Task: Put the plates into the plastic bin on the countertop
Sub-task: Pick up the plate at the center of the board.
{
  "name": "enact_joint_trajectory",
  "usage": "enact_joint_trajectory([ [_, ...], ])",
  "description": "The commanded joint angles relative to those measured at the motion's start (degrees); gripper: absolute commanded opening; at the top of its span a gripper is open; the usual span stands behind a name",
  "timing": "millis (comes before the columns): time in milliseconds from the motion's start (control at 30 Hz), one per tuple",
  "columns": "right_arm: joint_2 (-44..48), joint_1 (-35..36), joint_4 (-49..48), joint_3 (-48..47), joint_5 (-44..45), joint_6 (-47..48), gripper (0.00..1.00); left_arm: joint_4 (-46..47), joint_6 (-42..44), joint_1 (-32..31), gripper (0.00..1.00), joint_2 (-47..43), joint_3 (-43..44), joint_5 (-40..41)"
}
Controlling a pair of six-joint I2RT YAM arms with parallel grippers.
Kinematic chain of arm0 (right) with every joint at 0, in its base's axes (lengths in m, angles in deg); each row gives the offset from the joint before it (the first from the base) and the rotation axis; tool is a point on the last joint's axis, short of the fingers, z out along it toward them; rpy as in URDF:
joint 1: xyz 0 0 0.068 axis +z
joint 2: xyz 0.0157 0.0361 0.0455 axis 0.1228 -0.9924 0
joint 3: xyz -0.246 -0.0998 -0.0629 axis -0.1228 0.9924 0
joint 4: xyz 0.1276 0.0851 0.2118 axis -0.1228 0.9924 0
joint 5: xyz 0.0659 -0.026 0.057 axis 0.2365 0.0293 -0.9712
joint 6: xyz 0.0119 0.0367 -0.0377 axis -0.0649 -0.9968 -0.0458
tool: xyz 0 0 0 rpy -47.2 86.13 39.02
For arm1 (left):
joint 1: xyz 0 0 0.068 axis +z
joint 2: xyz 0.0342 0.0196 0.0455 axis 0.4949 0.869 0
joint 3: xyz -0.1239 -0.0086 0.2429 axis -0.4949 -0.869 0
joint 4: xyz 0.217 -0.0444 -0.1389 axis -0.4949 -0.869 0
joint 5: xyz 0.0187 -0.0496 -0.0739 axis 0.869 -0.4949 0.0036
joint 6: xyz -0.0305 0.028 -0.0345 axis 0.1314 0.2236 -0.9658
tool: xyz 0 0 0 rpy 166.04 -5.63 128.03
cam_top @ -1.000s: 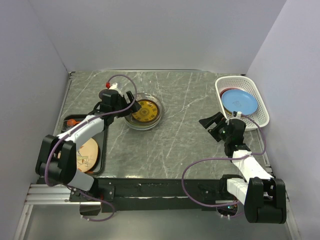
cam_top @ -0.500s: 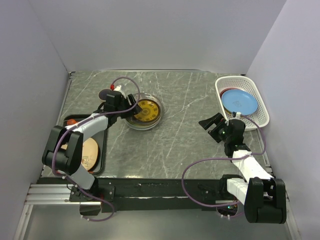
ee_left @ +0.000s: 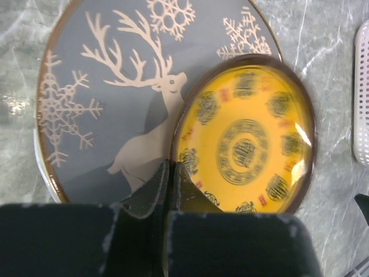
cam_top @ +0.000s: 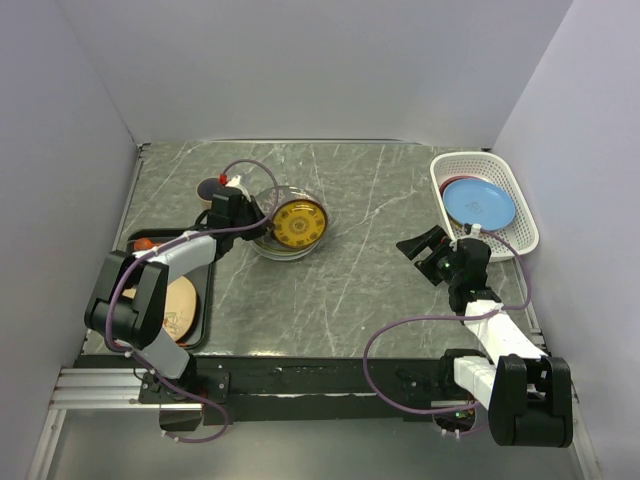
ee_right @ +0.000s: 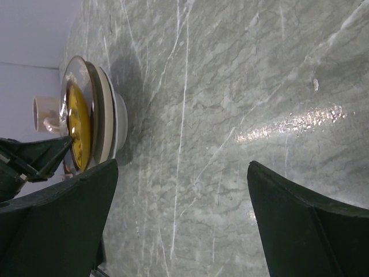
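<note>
**Desk:** What has changed on your side?

**Operator:** My left gripper (ee_left: 171, 167) stood wide a second ago; now its jaws have snapped together on the near rim of the yellow-patterned plate (ee_left: 245, 151); I see that plate tipped up off the grey deer plate (ee_left: 104, 115) below it, so I judge the pinch has taken.

**Desk:** And where is all that?

**Operator:** The stack (cam_top: 285, 246) sits on the countertop (cam_top: 380, 280) left of centre, nearer the far edge; the plastic bin (cam_top: 438, 186) is at the far right corner, well apart, with a blue plate (cam_top: 480, 202) already in it.

**Desk:** The other arm?

**Operator:** My right gripper (cam_top: 422, 245) has not moved; it hangs just beside the bin's near corner, fingers spread fully, holding nothing.

**Desk:** So what next?

**Operator:** I think the grasp is done; the carry across to the bin is still ahead; the grip is thin, on the rim only, so the plate may slip or swing.
</note>
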Motion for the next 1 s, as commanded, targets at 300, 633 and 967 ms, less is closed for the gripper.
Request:
enact_joint_trajectory([
  [300,1.3,0.3,-3.9,0.9,-1.4,-1.2,1.00,0.3,0.4,1.0,0.01,-5.8,-2.8,-0.7],
  [633,4.9,0.3,-6.0,2.8,-4.6,-0.9,1.00,3.2,-2.3,1.1,0.01,-11.2,-4.3,-6.9],
  [967,5.7,0.4,-9.2,3.9,-8.3,-1.5,1.00,6.9,-4.4,1.1,0.01,-14.7,-8.0,-11.1],
])
